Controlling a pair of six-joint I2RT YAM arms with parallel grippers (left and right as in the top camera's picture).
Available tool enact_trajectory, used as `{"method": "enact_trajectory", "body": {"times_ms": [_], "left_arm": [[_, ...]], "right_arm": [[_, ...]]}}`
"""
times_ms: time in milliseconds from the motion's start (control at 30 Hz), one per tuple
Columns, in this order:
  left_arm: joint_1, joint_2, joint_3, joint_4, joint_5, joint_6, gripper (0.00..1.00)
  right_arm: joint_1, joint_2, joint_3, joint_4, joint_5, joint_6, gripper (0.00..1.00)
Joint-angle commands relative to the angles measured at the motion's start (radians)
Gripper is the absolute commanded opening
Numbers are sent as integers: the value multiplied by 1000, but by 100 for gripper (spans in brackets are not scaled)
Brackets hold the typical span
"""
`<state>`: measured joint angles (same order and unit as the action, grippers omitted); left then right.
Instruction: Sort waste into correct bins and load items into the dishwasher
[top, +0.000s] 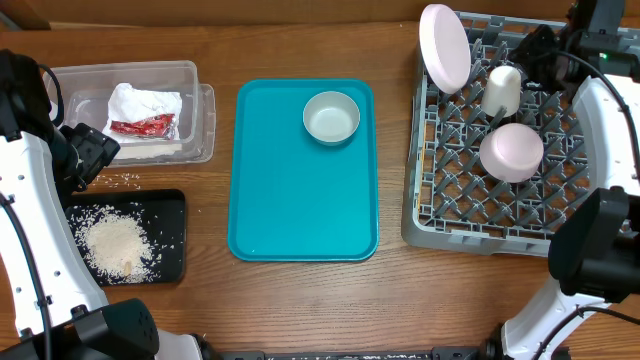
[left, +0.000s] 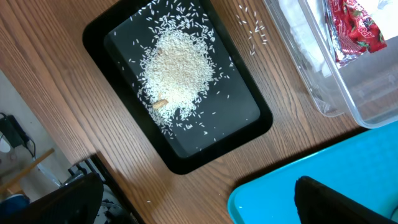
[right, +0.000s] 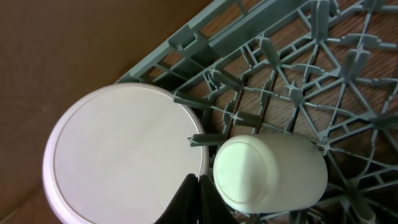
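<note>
The clear tub (top: 200, 100) at the back left holds a crumpled white napkin (top: 140, 103) and a red wrapper (top: 143, 126). In front of it, white rice (top: 115, 243) lies heaped in the black tray (top: 175, 210). My left gripper (top: 95, 150) hovers between them, open and empty, its fingers (left: 329, 202) spread wide. A pale bowl (top: 331, 117) sits on the teal tray (top: 300, 190). The grey dish rack (top: 450, 200) holds an upright plate (top: 444, 46), an upturned cup (top: 503, 89) and an upturned white bowl (top: 511, 151). My right gripper (right: 198, 186) is shut and empty over the rack.
A few stray rice grains (top: 125, 180) lie on the wood between the tub and the black tray. In the left wrist view the black tray (left: 249, 124), the tub (left: 348, 93) and a corner of the teal tray (left: 273, 193) all lie close together.
</note>
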<state>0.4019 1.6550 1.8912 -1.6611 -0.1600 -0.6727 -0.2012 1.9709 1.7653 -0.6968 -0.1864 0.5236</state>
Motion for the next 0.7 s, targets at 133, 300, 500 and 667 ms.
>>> {"method": "enact_trajectory", "body": {"times_ms": [133, 300, 500, 667], "left_arm": [[3, 6, 0, -2, -3, 19, 100], [3, 6, 0, -2, -3, 19, 100], [3, 6, 0, -2, -3, 19, 100], [3, 6, 0, -2, -3, 19, 100]], "right_arm": [[0, 85, 3, -46, 3, 26, 4], [-4, 98, 3, -108, 84, 71, 4], [-19, 85, 3, -180, 89, 92, 4], [-21, -7, 3, -218, 87, 101, 4]]}}
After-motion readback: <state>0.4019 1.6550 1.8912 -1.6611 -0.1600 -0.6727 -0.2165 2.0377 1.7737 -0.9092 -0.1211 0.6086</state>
